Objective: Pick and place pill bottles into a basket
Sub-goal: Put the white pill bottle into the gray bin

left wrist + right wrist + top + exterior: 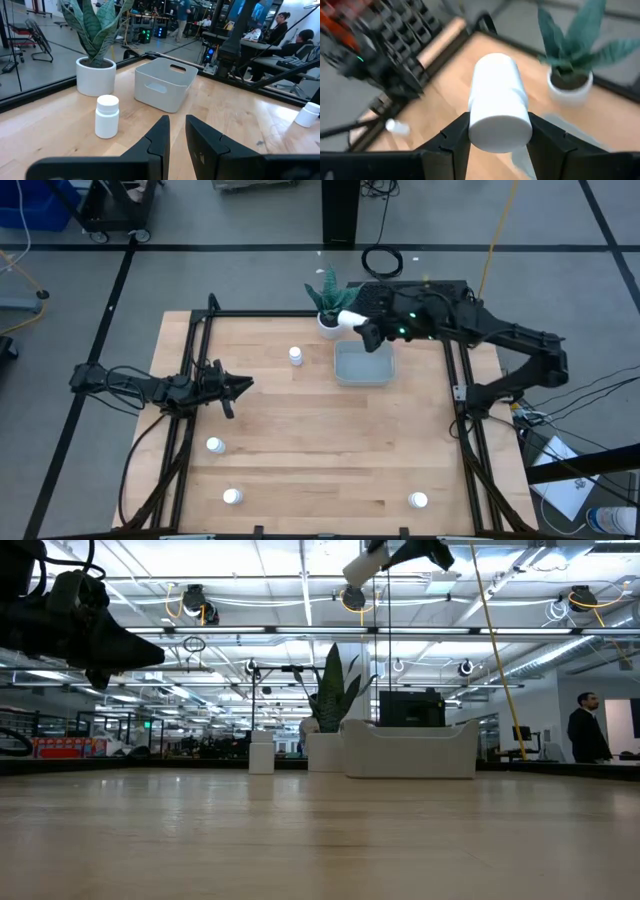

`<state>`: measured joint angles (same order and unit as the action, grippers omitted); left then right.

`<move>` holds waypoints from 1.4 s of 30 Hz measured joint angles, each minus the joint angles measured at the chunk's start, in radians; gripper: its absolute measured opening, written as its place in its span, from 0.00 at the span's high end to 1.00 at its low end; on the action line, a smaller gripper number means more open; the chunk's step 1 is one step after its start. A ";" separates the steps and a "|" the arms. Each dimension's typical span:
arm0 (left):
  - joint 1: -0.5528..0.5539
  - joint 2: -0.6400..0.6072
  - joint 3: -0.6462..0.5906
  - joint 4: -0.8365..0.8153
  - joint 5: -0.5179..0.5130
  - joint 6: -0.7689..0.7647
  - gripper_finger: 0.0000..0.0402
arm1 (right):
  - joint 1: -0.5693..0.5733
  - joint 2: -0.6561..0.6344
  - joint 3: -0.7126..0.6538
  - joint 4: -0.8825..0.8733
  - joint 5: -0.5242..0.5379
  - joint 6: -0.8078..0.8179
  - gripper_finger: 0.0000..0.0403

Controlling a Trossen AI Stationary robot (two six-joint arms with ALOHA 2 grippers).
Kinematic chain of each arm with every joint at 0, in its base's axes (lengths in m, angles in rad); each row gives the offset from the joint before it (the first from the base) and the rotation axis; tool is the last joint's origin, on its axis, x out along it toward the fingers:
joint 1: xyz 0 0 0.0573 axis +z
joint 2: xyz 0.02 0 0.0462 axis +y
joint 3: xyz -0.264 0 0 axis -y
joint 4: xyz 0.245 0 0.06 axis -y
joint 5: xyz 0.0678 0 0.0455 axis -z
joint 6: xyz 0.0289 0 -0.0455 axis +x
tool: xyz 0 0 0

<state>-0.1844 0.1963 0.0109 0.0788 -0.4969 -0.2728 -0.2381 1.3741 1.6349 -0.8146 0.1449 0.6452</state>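
Holding one pill bottle sideways between its fingers, your right gripper sits in the upper middle of the high view, at the far edge of the basket and just beside the potted plant. The jaws are clamped on the bottle's cap end, with the body poking out toward the plant. In the low view the bottle rides high at the top of the frame, well above the table.

You are handling something that looks light, stiff and smooth: a hard white plastic cylinder, likely to roll or slip if pinched near an end. Take the others across the middle of the body, below the cap.

Your left gripper hovers at centre left of the high view with nothing in it, its fingers nearly together with a narrow slit between them.

Four bottles stand on the wooden table: one left of the basket, one at lower left, one near the bottom edge, and one at lower right. No bottle shows in the basket so far, though the gripper covers part of it.
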 joint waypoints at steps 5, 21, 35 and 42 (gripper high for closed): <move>0.000 0.000 0.000 0.000 0.000 0.000 0.84 | -0.043 0.112 0.160 -0.204 -0.077 -0.032 0.63; 0.000 0.000 0.000 0.000 0.000 0.000 0.84 | -0.144 0.379 0.328 -0.675 -0.228 -0.164 0.63; 0.000 0.000 0.000 0.000 0.000 0.000 0.84 | -0.213 0.456 0.213 -0.672 -0.204 -0.276 0.63; 0.000 0.000 0.000 0.000 0.000 0.000 0.84 | -0.227 0.455 0.052 -0.567 -0.199 -0.314 0.63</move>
<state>-0.1844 0.1963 0.0109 0.0788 -0.4969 -0.2729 -0.4656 1.8290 1.6872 -1.3816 -0.0543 0.3317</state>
